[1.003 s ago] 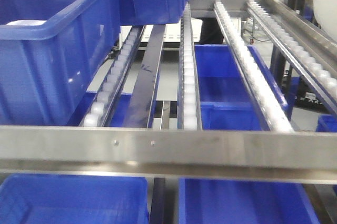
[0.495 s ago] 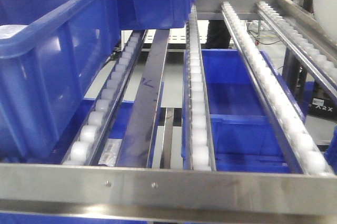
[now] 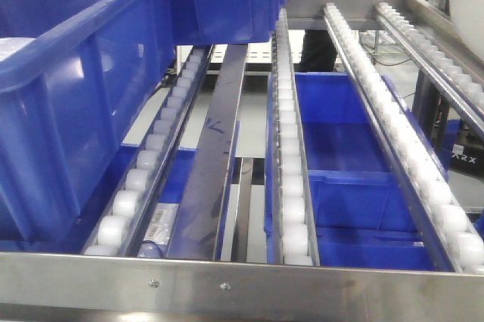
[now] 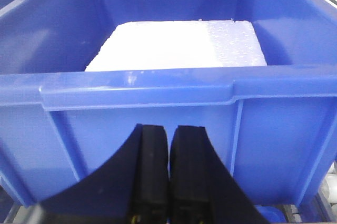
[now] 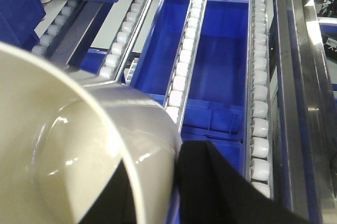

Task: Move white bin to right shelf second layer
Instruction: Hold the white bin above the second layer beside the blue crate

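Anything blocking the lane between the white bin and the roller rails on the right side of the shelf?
Nothing visible. The cream-white plastic bin, clamped at its rim by the right gripper, hangs above the stainless roller-rail level. The right-hand rails are bare; the large blue plastic crate sits on the left lane only. Blue crates below lie under the rails.

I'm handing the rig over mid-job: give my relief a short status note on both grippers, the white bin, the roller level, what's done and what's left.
Right gripper: shut on the wall of the white bin, one finger inside and one outside, bin carried above the rack.
Left gripper: shut, empty, facing the blue crate that holds a white foam block.
Roller level: its right lanes are bare behind the front bar; lower crate beneath.
Done: bin picked up and brought to the rack.
Left: set it on the rollers, release, withdraw.
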You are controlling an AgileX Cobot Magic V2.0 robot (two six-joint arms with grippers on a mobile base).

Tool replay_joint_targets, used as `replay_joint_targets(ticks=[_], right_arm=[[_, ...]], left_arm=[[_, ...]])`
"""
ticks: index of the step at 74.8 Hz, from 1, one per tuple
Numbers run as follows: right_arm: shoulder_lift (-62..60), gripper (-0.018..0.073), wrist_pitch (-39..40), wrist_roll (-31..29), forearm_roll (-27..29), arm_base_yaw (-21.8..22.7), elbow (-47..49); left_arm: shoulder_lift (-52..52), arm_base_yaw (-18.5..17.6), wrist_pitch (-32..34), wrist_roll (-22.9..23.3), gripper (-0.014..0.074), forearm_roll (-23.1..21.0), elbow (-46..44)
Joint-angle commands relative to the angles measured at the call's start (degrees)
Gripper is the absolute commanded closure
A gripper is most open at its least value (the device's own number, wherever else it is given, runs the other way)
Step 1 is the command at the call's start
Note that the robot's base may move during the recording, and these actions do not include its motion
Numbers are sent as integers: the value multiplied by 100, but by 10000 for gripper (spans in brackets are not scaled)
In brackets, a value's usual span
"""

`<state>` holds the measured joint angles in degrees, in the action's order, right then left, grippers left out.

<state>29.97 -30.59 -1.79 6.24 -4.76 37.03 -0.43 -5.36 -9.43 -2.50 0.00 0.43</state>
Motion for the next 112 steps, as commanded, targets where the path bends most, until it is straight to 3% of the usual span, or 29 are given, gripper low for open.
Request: replay_joint_targets(ticks=[1, 112], right_arm=[[22, 503, 582, -23, 30, 30, 176], [22, 503, 582, -23, 30, 30, 176]], left_arm=[[-80, -25, 500, 30, 512, 0, 211], [-80, -25, 500, 30, 512, 0, 211]])
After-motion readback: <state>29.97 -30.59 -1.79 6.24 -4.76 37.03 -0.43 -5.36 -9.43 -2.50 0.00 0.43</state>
